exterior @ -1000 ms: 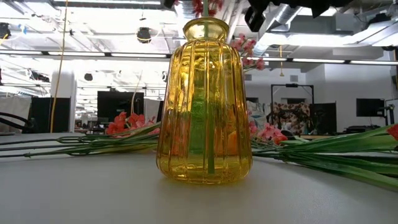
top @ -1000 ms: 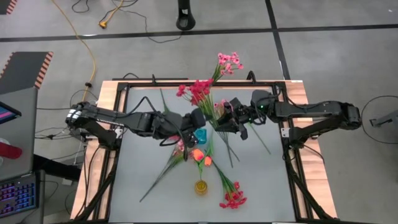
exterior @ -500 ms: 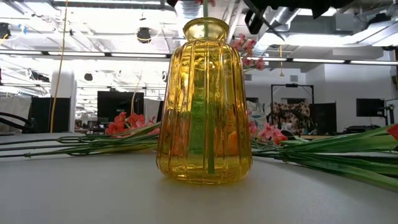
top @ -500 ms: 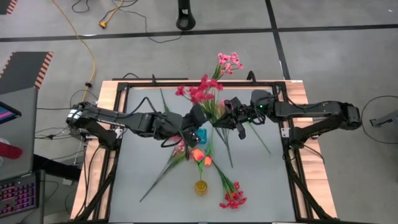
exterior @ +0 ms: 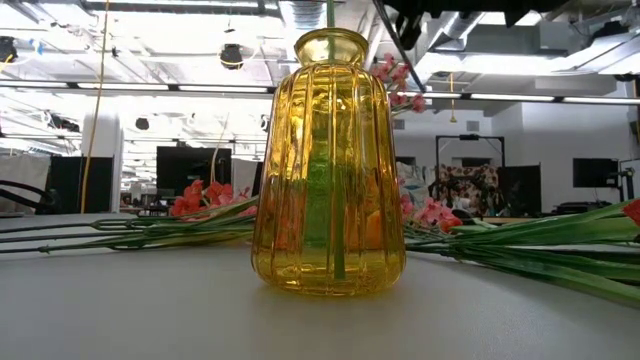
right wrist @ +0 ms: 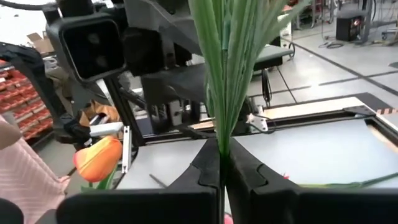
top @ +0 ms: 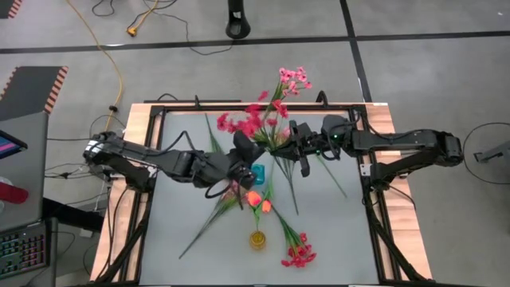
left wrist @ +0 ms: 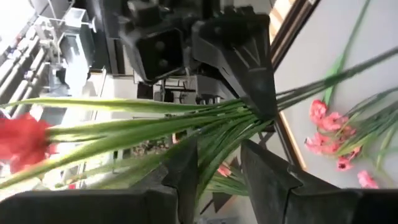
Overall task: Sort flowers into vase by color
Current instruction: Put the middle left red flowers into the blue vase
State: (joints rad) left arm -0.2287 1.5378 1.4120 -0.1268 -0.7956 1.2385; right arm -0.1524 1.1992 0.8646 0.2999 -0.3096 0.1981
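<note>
A spray of deep-pink flowers (top: pixel 245 123) with long green stems (right wrist: pixel 221 93) hangs over the table's middle. My right gripper (top: pixel 285 147) is shut on those stems. My left gripper (top: pixel 243 150) is open just left of it, and the green leaves (left wrist: pixel 155 134) run between its fingers. A small blue vase (top: pixel 256 172) stands below both grippers, with orange tulip buds (top: pixel 259 201) beside it. The yellow glass vase (exterior: pixel 328 160) stands nearer the front edge. My right gripper pinches the bundle of green stems (right wrist: pixel 221 134) between its two fingers, below the leaves. The fingers come level from the table's right and lie across the stems. The blossom end points away toward the far edge and a little left, still over the table. My left gripper: I cannot tell whether its open fingers touch the leaves.
Light-pink flowers (top: pixel 293 80) reach over the table's far edge. Red flowers (top: pixel 299 255) lie near the front, right of the yellow vase (top: pixel 256 237). More green stems (top: pixel 209 219) lie slanted across the table's middle. A black frame (top: pixel 374 199) borders the table.
My left gripper has opened and let go of the stems, while my right gripper has shut on them. The deep-pink spray has swung its blossoms a little toward the table's left.
</note>
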